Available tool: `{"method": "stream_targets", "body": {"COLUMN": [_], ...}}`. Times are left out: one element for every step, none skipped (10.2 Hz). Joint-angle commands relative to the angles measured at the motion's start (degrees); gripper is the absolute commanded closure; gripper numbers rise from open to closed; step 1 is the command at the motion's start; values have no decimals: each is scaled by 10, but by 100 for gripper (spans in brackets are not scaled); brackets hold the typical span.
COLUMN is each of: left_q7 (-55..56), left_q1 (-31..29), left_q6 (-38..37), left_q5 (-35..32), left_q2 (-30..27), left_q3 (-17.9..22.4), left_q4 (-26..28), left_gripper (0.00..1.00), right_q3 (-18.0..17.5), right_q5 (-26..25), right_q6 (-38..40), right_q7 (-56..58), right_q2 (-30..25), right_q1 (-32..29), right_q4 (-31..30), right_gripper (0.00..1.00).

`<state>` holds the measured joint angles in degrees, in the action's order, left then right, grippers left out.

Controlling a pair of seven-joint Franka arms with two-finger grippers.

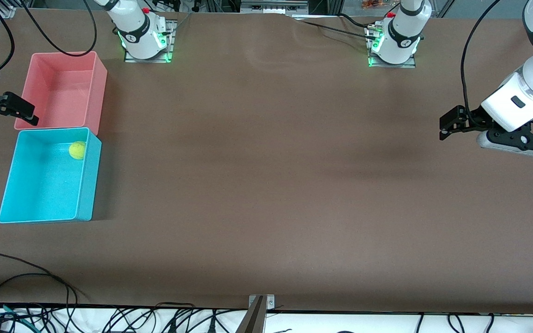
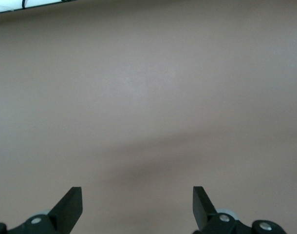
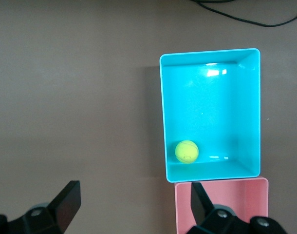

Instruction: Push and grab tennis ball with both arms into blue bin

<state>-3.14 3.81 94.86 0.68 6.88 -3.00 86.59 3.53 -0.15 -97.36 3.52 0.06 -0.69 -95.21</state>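
Fingers of both grippers stand spread, pinching nothing; the right gripper (image 1: 9,111) hangs at the pink bin's (image 1: 97,88) outer edge, its fingers (image 3: 65,202) apart from the blue bin (image 1: 86,194); the tennis ball (image 1: 77,150) lies in that bin, in the corner beside the pink bin; the left gripper (image 1: 447,126) waits over bare brown table (image 1: 266,185), its fingers (image 2: 70,204) well apart from the ball.

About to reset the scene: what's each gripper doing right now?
Left gripper: open, empty, over bare table.
Right gripper: open, empty, by the pink bin.
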Motion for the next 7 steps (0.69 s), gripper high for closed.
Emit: {"method": "stream_targets", "body": {"left_q7": [-4, -4, -4, -4, -4, -4, -4], "left_q1": [0, 0, -1, -1, -1, -1, -1], "left_q6": [-11, -11, -11, -11, -11, -11, -11], "left_q5": [6, 6, 6, 6, 6, 6, 6], "left_q2": [7, 7, 7, 7, 7, 7, 7], "left_q3": [2, 2, 2, 2, 2, 2, 2], "left_q4": [-18, -18, -18, -18, -17, -18, -17], "left_gripper": [0, 0, 0, 0, 0, 0, 0], "right_q3": [-4, -4, -4, -4, -3, -3, -4], "right_q5": [6, 6, 6, 6, 6, 6, 6], "right_q6": [9, 9, 9, 9, 9, 9, 9], "right_q7": [13, 13, 12, 12, 13, 12, 12], "right_q2": [-1, 1, 1, 1, 2, 2, 2], "right_q1": [-7, -7, -7, -7, -7, -7, -7], "right_q4": [5, 5, 5, 5, 5, 5, 5], "right_gripper": [0, 0, 0, 0, 0, 0, 0]}}
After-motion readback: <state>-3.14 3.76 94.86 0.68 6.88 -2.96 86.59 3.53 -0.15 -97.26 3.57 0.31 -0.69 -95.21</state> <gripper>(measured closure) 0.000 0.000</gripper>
